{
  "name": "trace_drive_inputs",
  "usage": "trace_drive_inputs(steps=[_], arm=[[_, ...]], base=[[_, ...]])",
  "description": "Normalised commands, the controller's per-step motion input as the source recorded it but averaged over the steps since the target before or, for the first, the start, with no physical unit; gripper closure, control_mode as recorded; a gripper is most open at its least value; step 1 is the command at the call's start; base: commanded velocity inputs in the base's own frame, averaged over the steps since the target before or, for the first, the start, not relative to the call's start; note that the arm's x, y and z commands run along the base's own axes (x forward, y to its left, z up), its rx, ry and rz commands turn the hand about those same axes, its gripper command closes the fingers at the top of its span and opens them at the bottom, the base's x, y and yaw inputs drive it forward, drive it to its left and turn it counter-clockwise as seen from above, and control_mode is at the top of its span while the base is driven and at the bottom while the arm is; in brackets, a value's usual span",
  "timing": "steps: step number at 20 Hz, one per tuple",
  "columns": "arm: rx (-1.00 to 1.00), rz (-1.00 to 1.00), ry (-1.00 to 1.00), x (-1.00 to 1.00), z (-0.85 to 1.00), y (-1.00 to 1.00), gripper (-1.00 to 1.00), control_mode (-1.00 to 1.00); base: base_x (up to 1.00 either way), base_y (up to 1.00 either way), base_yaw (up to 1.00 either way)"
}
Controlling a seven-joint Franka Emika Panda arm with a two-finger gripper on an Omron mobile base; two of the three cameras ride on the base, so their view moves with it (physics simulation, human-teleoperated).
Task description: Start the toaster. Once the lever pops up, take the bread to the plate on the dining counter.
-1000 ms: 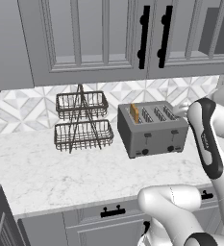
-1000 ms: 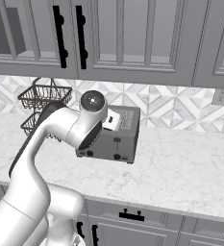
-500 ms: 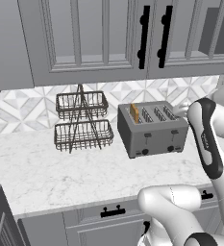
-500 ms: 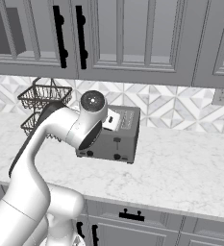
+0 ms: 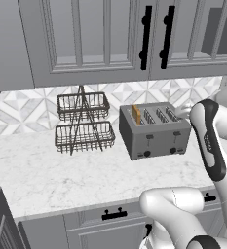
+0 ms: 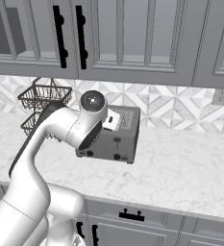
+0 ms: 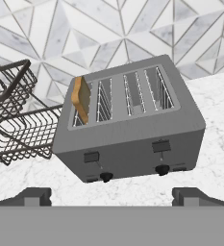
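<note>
The grey four-slot toaster stands on the marble counter against the tiled wall. The golden bread sticks up out of its leftmost slot. Both front levers sit high, with dark knobs below them. My gripper hovers in front of and above the toaster's front face, open, its fingertips wide apart with nothing between them. It touches nothing. The plate and the dining counter are out of view.
A two-tier wire basket rack stands just left of the toaster. Grey wall cabinets hang overhead. Bare marble counter stretches right of the toaster, below a wall outlet. My own arm hides the toaster's left part in the right base view.
</note>
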Motion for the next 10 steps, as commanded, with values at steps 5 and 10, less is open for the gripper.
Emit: trace_drive_inputs(steps=[5,10], arm=[[0.00,0.00,0.00,0.00,0.00,0.00,-1.00,-1.00],[0.00,0.00,0.00,0.00,0.00,0.00,-1.00,-1.00]], base=[[0.00,0.00,0.00],[0.00,0.00,0.00]])
